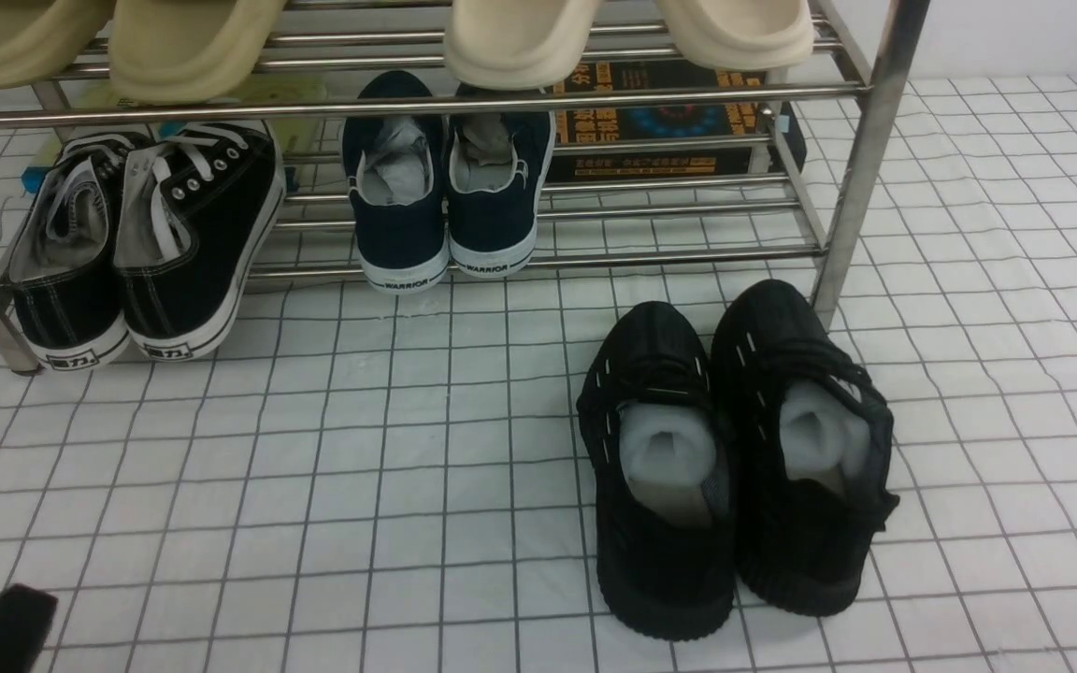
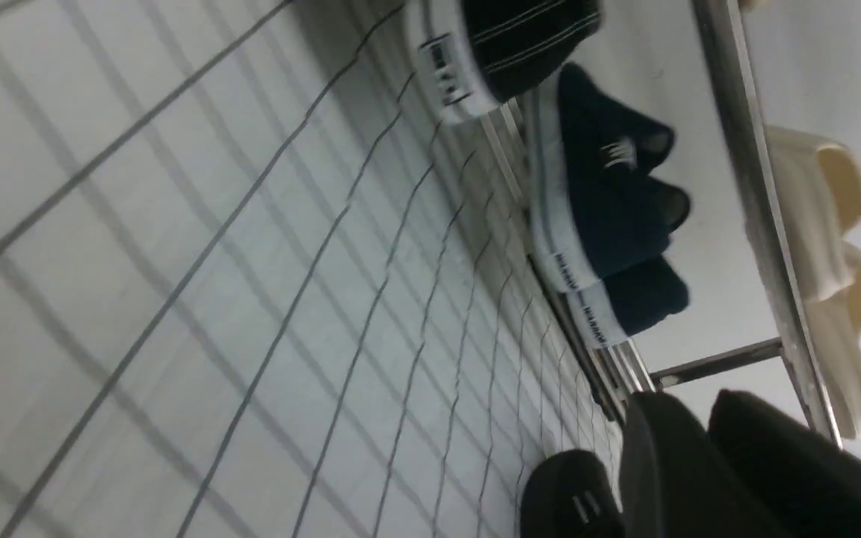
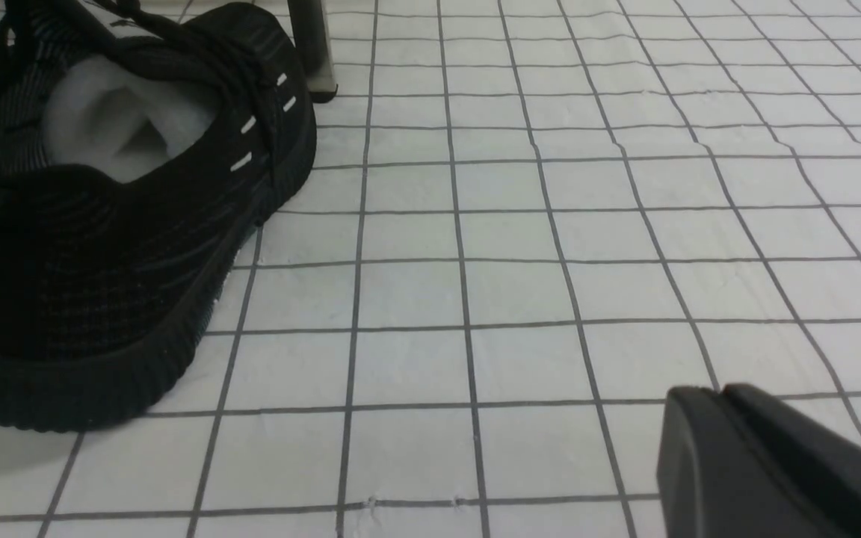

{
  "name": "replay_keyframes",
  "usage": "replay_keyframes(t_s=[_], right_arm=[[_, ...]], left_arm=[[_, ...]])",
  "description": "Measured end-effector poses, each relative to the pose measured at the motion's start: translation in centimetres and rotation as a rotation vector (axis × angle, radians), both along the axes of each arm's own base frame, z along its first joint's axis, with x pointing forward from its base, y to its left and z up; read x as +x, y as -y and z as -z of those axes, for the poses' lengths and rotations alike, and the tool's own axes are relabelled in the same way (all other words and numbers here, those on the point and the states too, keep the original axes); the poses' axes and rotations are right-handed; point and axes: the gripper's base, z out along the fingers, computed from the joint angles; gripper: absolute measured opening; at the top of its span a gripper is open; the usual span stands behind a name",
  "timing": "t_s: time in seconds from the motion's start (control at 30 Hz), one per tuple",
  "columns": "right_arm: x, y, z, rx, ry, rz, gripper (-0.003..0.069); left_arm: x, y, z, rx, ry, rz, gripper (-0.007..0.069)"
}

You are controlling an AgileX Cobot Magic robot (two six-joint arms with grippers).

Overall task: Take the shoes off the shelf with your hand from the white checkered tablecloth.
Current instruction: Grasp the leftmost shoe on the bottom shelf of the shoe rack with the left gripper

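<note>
White checkered tablecloth (image 1: 361, 449) covers all the ground we see, slightly wrinkled, with a pale wall behind it. On it stands the shelf (image 1: 595, 93), its shiny steel tubes running across the upper part of the front view. The shoes (image 1: 141, 243), black canvas with white laces and white soles, sit at the left end of the lowest tier. They are tilted with their heels toward us, just beside the slanted front left leg. Near them on the same tier we see a navy pair (image 1: 445, 187) marked WARRIOR, and cream slippers (image 1: 520, 37) lie on the tier above. Black knit sneakers (image 1: 735, 449) stand on the cloth in front of the shelf's right leg. The left tool (image 2: 688, 400) hangs low over the cloth, well apart from the shoes and holding nothing; we cannot tell whether its fingers are spread or pressed together. The right tool (image 3: 714, 400) is pressed together and empty, near one knit sneaker.
</note>
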Motion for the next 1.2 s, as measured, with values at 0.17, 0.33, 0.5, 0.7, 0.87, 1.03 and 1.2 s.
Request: replay_keyframes(t_s=[0.17,0.33,0.5,0.7,0.87,1.03,1.2], right_arm=[[0.0,0.0,0.0,0.000,0.000,0.000,0.0041],[0.0,0.0,0.0,0.000,0.000,0.000,0.0041],[0.0,0.0,0.0,0.000,0.000,0.000,0.0041],[0.0,0.0,0.0,0.000,0.000,0.000,0.0041],[0.0,0.0,0.0,0.000,0.000,0.000,0.0041],[0.0,0.0,0.0,0.000,0.000,0.000,0.0041],[0.0,0.0,0.0,0.000,0.000,0.000,0.0041]], left_arm=[[0.8,-0.3,-7.2,0.217,-0.022,-0.012,0.0001],[5.6,-1.2,-10.9,0.484,-0.474,-0.014,0.0001],[13.4,-2.7,-16.1,0.802,-0.811,-0.008,0.0012],[23.6,-5.5,-17.8,0.856,-1.010,0.123,0.0013],[30.3,-7.5,-15.5,0.688,-1.005,0.226,0.0015],[32.8,-7.6,-13.4,0.631,-1.036,0.259,0.0022],[34.1,-7.1,-11.1,0.642,-1.111,0.242,0.0062]])
